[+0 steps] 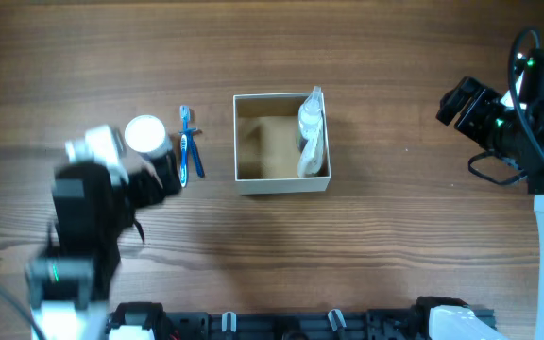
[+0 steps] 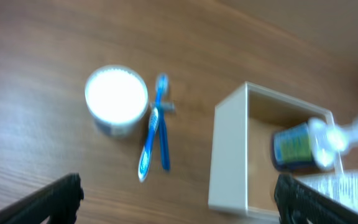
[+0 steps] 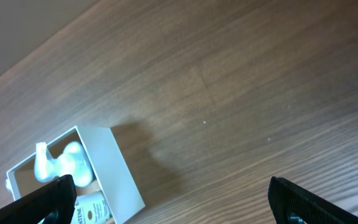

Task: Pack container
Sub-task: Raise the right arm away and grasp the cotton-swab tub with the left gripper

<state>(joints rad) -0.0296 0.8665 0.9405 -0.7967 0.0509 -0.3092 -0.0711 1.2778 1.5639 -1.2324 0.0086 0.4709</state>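
Container: the container (image 1: 281, 185) stands open-topped on the table (image 1: 395, 236), white walls around a tan inside, between my two arms.
Inside the container: a spray bottle (image 1: 312, 142) lies along the wall on my right arm's side. My left wrist view shows its dark label and pale nozzle, both blurred.
Hard to read: a flat white printed piece (image 2: 347, 183) lies by the bottle and is cut off by the frame edge. I cannot tell what it is, nor whether it is under or beside the bottle.
Rest of the floor: bare tan cardboard on the side toward my left arm.
Beside the container: two slim blue toothbrush-like items (image 1: 189, 144) lie together on the left-arm side, apart from the wall. Their heads are small but can be made out.
Beyond those: a round white-lidded jar (image 1: 145, 134) stands just beside them, farther from the container.
Left gripper: my left gripper (image 2: 179, 202) hangs near the jar, well short of the container. Its fingers are spread wide with nothing between them. Only the dark tips show in the wrist view, and overhead it is smeared by blur.
Right gripper: my right gripper (image 3: 173, 202) is well apart from the container on the other side. Its fingers are also spread and empty, and only the tips are in frame.
From the right wrist: the container's near corner (image 3: 120, 171) shows, with its lower part cut off.
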